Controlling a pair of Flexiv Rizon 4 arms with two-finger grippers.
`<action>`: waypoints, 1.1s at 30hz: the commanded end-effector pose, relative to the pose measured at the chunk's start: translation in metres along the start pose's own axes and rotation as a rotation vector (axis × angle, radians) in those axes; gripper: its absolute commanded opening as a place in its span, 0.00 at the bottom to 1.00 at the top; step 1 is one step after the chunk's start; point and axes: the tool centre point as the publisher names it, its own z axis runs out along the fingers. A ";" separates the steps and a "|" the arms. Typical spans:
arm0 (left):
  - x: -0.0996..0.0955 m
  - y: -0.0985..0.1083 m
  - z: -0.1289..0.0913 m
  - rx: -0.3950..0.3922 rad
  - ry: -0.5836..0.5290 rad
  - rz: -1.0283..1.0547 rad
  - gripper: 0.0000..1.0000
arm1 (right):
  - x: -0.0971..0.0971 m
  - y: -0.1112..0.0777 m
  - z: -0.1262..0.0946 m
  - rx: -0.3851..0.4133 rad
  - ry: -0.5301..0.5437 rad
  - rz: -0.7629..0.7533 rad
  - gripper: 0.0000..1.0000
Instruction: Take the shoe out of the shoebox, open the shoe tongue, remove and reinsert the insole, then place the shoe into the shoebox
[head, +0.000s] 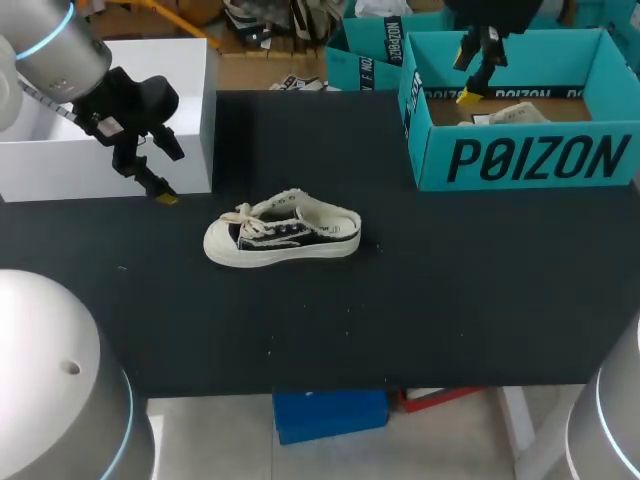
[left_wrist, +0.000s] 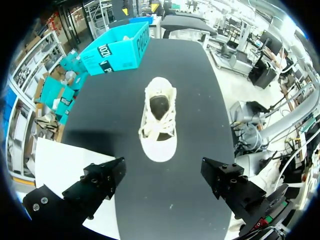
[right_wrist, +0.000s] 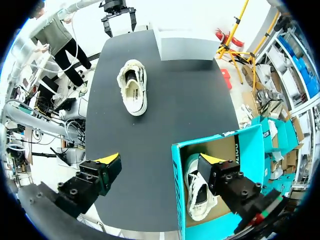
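**Head view:** shoe (head: 283, 232) sits on its sole mid-table (head: 450, 300), outside the shoebox (head: 540, 160). Long axis runs across the view, toe twd the left-arm side. Left jaws hang just beside the white box (head: 110, 110), near the toe. Right jaws hang over the shoebox, well apart from the shoe. Left arm is the nearer.

**Left wrist view:** left jaws wide, nothing between. Shoe lies straight ahead, toe-first, axis in line w/ the approach.

**Right wrist view:** right jaws wide, empty, one finger over the shoebox interior, where a second shoe (right_wrist: 197, 195) lies.

**Surface:** matte black, flat. Shoe stands apart from both boxes. Tongue step likely falls to the left arm.
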 end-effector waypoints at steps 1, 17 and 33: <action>0.001 0.001 0.001 0.002 -0.003 0.002 1.00 | 0.012 0.017 0.021 -0.019 -0.031 -0.002 1.00; 0.001 0.001 0.001 0.002 -0.003 0.002 1.00 | 0.042 0.090 0.086 -0.100 -0.022 -0.016 1.00; 0.001 0.001 0.001 0.002 -0.003 0.002 1.00 | 0.055 0.092 0.088 -0.081 -0.001 -0.006 1.00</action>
